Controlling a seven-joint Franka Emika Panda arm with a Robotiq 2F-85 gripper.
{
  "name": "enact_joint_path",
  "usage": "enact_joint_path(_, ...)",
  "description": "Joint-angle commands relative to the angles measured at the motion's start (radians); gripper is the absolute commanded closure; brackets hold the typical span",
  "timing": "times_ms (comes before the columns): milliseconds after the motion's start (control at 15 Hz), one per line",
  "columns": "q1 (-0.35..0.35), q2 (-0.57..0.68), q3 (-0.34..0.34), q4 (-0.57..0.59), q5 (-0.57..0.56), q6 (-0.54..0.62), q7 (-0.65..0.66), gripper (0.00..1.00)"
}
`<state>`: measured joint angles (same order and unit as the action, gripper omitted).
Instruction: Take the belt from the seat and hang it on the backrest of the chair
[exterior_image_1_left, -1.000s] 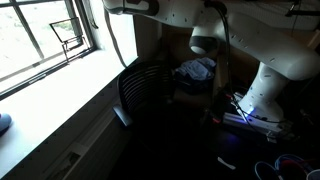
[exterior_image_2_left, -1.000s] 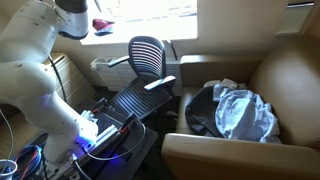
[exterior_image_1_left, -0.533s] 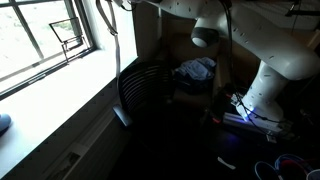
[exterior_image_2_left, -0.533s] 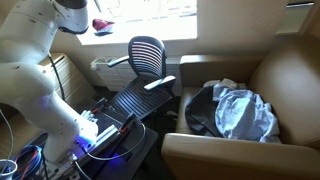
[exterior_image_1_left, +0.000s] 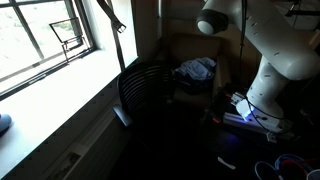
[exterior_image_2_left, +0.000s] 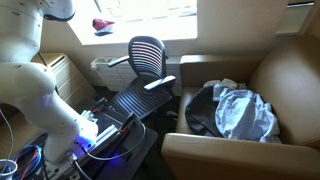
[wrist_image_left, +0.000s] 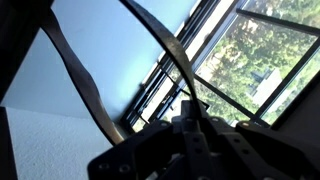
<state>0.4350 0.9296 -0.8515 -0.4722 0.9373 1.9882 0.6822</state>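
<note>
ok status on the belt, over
Tool shut on belt, up high. Belt dangles by the window, lower end near backrest, not draped yet. Nothing seen in the way.

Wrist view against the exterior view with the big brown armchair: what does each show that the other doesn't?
Only the wrist view: the belt looping up from the shut gripper, trees behind. Only in an exterior view: the black ribbed chair, the brown armchair, the blue cloth bundle, the robot's white arm. Both: the window.
</note>
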Motion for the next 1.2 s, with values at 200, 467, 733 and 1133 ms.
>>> enact_joint_path(200, 0.010, -0.043, 0.001, 0.001, 0.000, -0.151, -0.041, 0.99)
enact_joint_path(467, 0.016, -0.022, 0.004, -0.009, 0.003, -0.147, -0.020, 1.00)
enact_joint_path(733, 0.063, 0.015, 0.051, -0.051, 0.016, -0.308, -0.038, 1.00)
enact_joint_path(1133, 0.078, 0.053, 0.073, -0.106, -0.005, -0.520, -0.074, 1.00)
